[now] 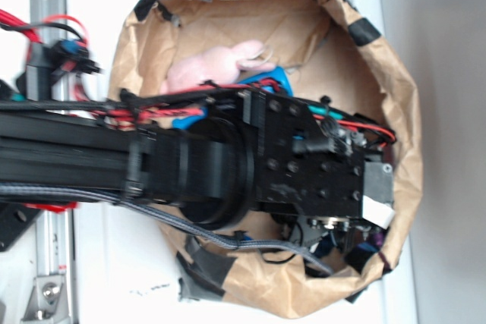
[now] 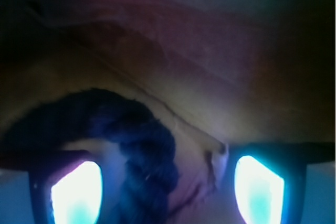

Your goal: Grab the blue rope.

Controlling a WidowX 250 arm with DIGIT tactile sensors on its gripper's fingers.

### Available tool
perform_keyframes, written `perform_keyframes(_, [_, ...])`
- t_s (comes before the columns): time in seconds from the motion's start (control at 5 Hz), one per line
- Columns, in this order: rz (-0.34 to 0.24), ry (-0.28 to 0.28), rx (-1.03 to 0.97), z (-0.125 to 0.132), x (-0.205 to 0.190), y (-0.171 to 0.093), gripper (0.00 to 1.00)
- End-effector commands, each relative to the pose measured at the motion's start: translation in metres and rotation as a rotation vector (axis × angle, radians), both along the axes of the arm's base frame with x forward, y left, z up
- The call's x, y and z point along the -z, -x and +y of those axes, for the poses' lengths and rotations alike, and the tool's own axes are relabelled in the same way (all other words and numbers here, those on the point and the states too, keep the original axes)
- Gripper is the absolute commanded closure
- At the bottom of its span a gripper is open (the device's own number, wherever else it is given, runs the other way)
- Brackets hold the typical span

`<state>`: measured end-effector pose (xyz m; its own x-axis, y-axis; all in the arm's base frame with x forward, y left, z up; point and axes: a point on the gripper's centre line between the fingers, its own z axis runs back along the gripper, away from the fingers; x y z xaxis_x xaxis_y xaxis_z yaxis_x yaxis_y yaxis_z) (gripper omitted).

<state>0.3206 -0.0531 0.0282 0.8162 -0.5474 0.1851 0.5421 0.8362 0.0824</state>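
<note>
Exterior view: black WidowX arm [image 1: 190,165] reaches from the left into a brown paper bag [image 1: 304,28] w/ black tape patches on its rim. Arm covers most of the bag's inside. Gripper [image 1: 357,244] end sits low in the bag by its lower right wall; fingers mostly hidden under the arm body there. Pink plush toy [image 1: 216,66] lies in the bag's upper part, just above the arm; a bright blue plastic toy [image 1: 266,81] right beside the plush, partly under the arm.

Wrist view: dim, purple-tinted. Two fingers [image 2: 76,192] w/ glowing pale pads stand well apart, so the claw is wide, nothing clamped. Blue rope [image 2: 149,156], dark twisted strands, curves in from the left along the bag floor and runs down btwn the fingers, closer to the left pad. Can't tell if it touches that pad. Creased bag paper fills the rest of the gap and the background.
</note>
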Motion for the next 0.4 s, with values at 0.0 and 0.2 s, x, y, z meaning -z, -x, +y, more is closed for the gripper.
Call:
perform_keyframes(0.0, [-0.018,-0.027,0.046,-0.0236,0.0076,-0.0120,1.00])
perform_keyframes(0.2, [-0.008,-0.034,0.023,-0.0208,0.0086,-0.0072,1.00])
